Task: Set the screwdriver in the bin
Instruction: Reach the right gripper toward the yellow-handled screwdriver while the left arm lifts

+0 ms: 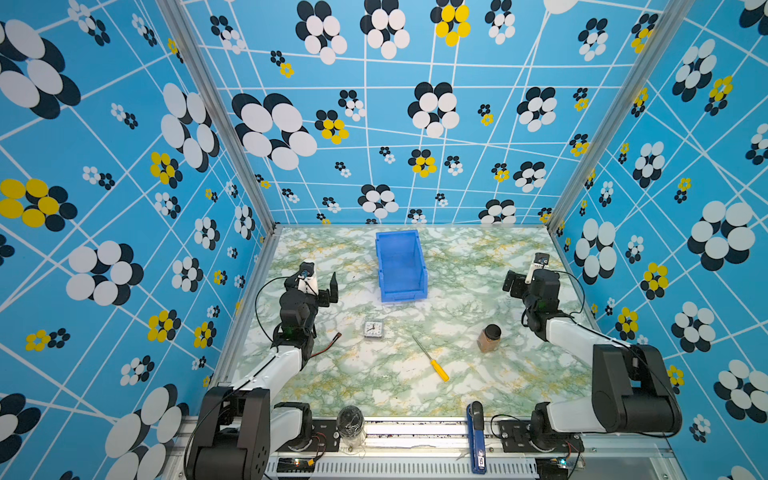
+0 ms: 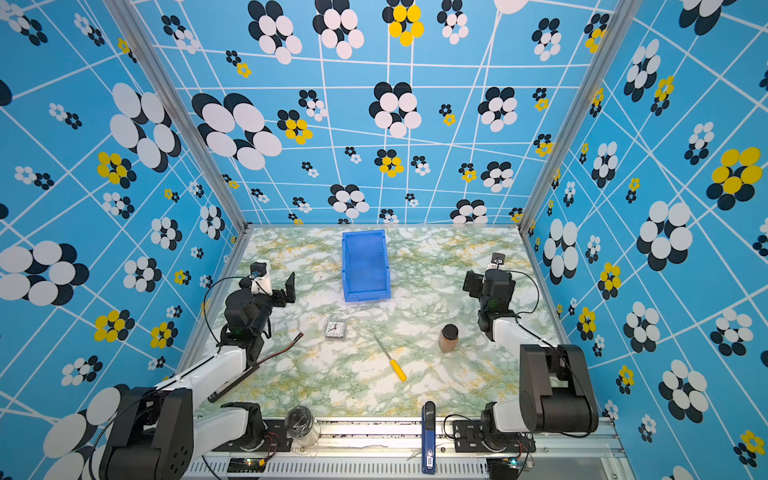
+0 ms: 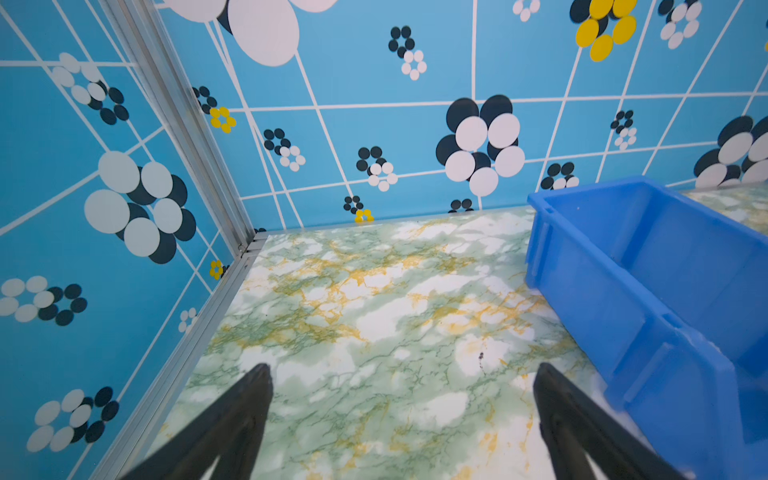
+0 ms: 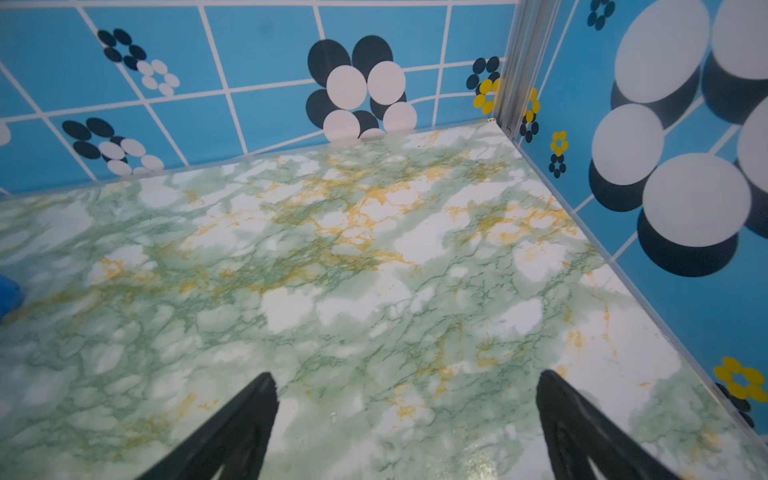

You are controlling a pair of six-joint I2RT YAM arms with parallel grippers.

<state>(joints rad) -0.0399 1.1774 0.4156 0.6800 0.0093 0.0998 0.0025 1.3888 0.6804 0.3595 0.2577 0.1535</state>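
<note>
The screwdriver, yellow handle and thin dark shaft, lies flat on the marbled table near the front middle, its handle pointing to the front right. The blue bin stands at the back middle and looks empty; its lower lip faces the front. My left gripper hovers open left of the bin, nothing between its fingers. My right gripper is open over bare table at the right, far from the screwdriver. Only a blue sliver of the bin shows in the right wrist view.
A small square clock sits left of the screwdriver. A brown jar with a black lid stands to its right. A red-black cable trails beside the left arm. On the front rail are a clear jar and a blue-and-black tool.
</note>
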